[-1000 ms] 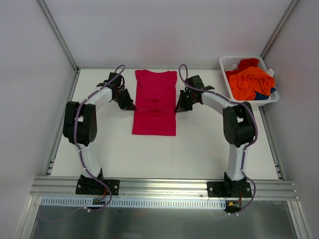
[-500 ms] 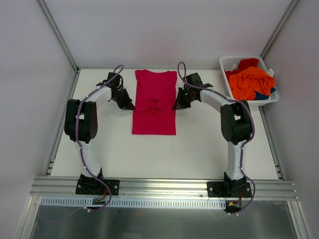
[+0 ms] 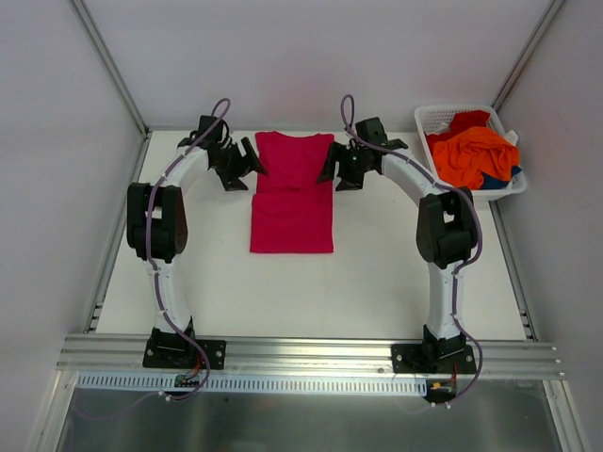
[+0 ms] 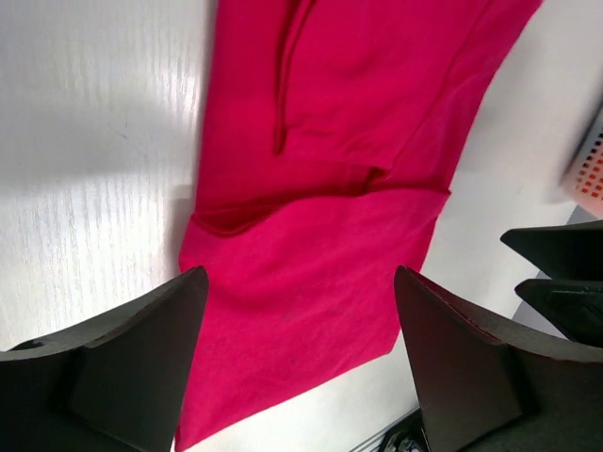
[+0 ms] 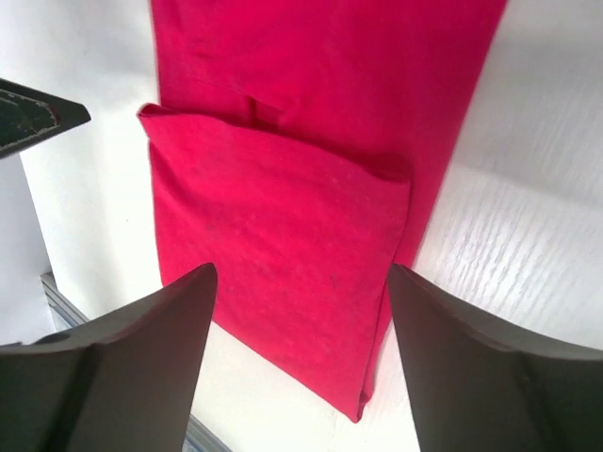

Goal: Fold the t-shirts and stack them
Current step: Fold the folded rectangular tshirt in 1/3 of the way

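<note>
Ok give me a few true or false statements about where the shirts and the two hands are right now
1. The magenta shirt lies flat on the table. True.
2. The left hand grips the magenta shirt. False: it is open and holds nothing.
3. An orange shirt sits in the white basket. True.
4. The right hand is over the basket. False: it is beside the magenta shirt's right edge.
5. The magenta shirt is partly folded. True.

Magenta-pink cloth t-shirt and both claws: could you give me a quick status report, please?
Left claw and right claw open, empty, flanking the shirt. Magenta-pink cloth t-shirt flat on the table, partly folded. White slotted plastic basket with the other shirts at far right; nothing obstructing.
</note>
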Robot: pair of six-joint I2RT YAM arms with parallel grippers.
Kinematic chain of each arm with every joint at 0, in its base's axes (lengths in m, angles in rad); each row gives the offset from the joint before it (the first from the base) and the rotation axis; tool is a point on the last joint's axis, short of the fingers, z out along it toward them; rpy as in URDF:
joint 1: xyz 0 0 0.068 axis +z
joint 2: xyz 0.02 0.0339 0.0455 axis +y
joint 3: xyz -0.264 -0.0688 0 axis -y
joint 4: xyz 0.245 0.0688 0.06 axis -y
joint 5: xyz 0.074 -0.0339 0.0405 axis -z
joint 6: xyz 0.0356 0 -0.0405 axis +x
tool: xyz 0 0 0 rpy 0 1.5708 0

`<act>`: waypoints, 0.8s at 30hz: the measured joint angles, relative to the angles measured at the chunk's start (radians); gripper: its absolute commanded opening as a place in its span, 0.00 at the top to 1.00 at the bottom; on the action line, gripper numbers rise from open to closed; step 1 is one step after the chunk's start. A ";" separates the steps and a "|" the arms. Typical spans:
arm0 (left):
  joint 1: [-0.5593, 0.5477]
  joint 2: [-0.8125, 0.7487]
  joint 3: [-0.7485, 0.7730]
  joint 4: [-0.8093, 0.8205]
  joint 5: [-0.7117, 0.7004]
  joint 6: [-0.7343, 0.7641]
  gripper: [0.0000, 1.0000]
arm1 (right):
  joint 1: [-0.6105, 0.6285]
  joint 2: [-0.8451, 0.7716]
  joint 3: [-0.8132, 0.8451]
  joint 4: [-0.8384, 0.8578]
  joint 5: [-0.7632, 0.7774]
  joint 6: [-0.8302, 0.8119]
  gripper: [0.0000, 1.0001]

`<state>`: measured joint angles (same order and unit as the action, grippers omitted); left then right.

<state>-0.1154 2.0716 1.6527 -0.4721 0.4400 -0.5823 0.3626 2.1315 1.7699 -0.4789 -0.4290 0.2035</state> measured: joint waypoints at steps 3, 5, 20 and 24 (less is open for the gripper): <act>0.012 -0.001 0.046 -0.018 0.005 0.008 0.13 | -0.011 -0.001 0.055 -0.021 -0.008 -0.016 0.19; 0.021 -0.006 0.055 -0.023 0.005 0.016 0.12 | -0.014 -0.010 0.063 -0.026 -0.013 -0.023 0.19; -0.010 -0.376 -0.423 -0.064 -0.032 0.058 0.15 | 0.069 -0.343 -0.510 0.017 0.006 -0.059 0.19; -0.047 -0.465 -0.557 -0.072 -0.057 0.054 0.21 | 0.127 -0.394 -0.639 0.053 0.020 -0.029 0.27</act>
<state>-0.1619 1.6062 1.0958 -0.5442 0.3832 -0.5285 0.4900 1.7374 1.1305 -0.4263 -0.4091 0.1741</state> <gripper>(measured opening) 0.816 0.771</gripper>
